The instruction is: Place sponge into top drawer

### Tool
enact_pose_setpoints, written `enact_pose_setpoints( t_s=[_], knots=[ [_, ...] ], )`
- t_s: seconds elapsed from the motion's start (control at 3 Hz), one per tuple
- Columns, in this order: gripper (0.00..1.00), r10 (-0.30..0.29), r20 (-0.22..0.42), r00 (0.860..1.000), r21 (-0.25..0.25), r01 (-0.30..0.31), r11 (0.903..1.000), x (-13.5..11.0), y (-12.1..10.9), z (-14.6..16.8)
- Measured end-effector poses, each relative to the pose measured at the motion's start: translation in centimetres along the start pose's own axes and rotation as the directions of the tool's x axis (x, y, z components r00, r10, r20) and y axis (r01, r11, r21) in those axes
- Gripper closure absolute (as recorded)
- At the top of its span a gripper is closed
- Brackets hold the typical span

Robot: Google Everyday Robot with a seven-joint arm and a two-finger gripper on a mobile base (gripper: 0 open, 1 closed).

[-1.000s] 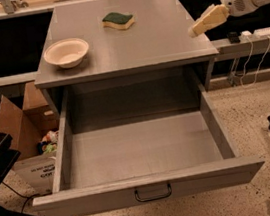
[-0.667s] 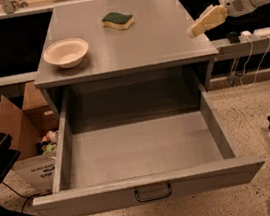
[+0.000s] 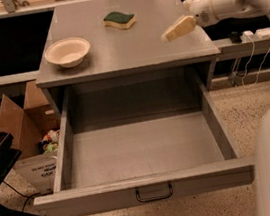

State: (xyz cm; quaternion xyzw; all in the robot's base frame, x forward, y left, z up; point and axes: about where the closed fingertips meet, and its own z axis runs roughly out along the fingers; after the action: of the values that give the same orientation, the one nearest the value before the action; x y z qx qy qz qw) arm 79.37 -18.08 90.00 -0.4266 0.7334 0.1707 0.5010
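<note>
Your sponge [image 3: 119,20] lies on the bench [image 3: 132,52], toward the back and a little right of centre, green side up and flat. Nothing touches it. The bowl [image 3: 67,51] sits well apart from it, near the front left corner.

The top drawer [image 3: 141,149] below the bench is pulled fully out, its floor bare and its handle [image 3: 154,194] facing you at the front.

Your hand [image 3: 178,28] hovers over the right part of the bench, reaching in from the right on the end of the white arm [image 3: 225,1]. It points left and slightly down, and it is to the right of the sponge and nearer the front edge, with a clear gap between them. From this view you cannot tell whether it is open or closed. It carries nothing, since the sponge rests on the bench.

I judge you are in the approach, with the pick-up not yet made and the drawer ready.

The next move calls for you to carry the hand left and back until it is over the sponge. Come down with it open across the sponge's narrow side and close gently, as the sponge will likely squash. Keep clear of the bowl as you bring the sponge forward over the bench edge and down into the drawer.
</note>
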Motion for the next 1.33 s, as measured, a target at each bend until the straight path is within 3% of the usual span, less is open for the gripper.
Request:
enact_pose_setpoints(
  t_s=[0.33,0.67,1.0,1.33],
  knots=[
    [0.00,0.042,0.081,0.996,-0.044,-0.039,0.9983,-0.5,-0.9,7.0],
    [0.00,0.073,0.156,0.985,-0.040,-0.067,0.9969,-2.1,-1.9,11.0],
    [0.00,0.103,0.209,0.972,0.010,-0.107,0.9942,-4.1,-3.0,15.5],
    [0.00,0.139,0.193,0.971,0.086,-0.158,0.9836,-4.7,-3.9,20.1]
  ],
)
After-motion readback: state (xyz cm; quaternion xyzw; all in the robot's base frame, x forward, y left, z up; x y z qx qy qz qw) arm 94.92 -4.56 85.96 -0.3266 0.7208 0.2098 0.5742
